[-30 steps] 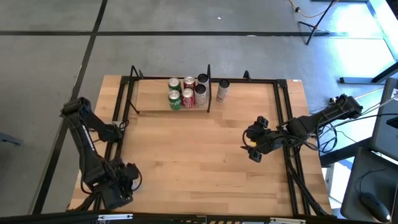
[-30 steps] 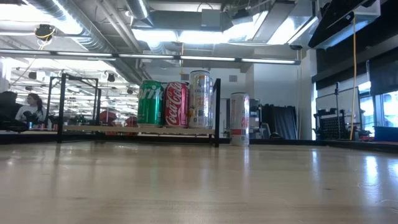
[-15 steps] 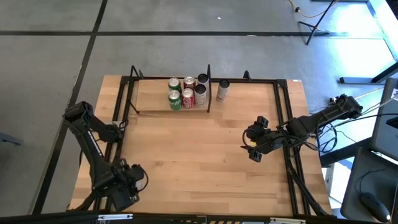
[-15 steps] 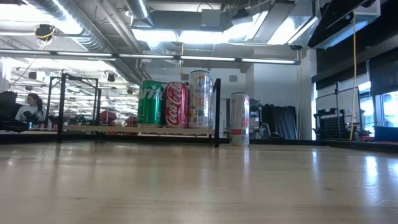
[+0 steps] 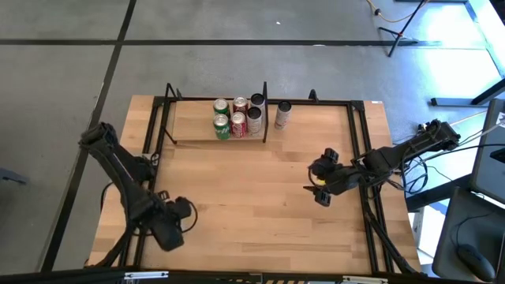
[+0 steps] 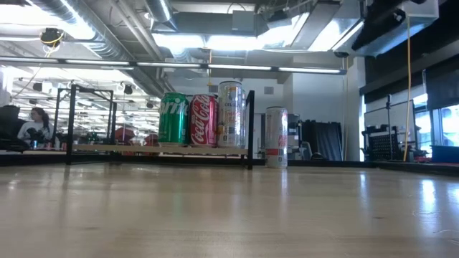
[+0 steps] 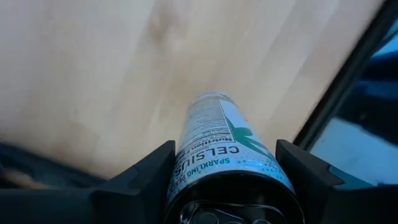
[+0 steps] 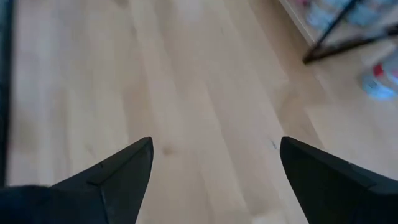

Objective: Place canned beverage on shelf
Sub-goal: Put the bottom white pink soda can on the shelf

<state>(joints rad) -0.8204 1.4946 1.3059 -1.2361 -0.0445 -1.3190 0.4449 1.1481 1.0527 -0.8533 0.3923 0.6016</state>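
Left gripper (image 5: 175,225) moved inward, fingers seemingly gripping white-green Celsius can (image 7: 227,152), right fingers (image 8: 118,174) wide.

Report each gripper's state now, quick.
Left gripper: around the white Celsius can; firm grip cannot be told.
Right gripper: open, empty, above the tabletop.

grey concrete floor (image 5: 71,71), ceiling strip lights (image 6: 215,41) (bright), exposed ducts (image 6: 93,32)
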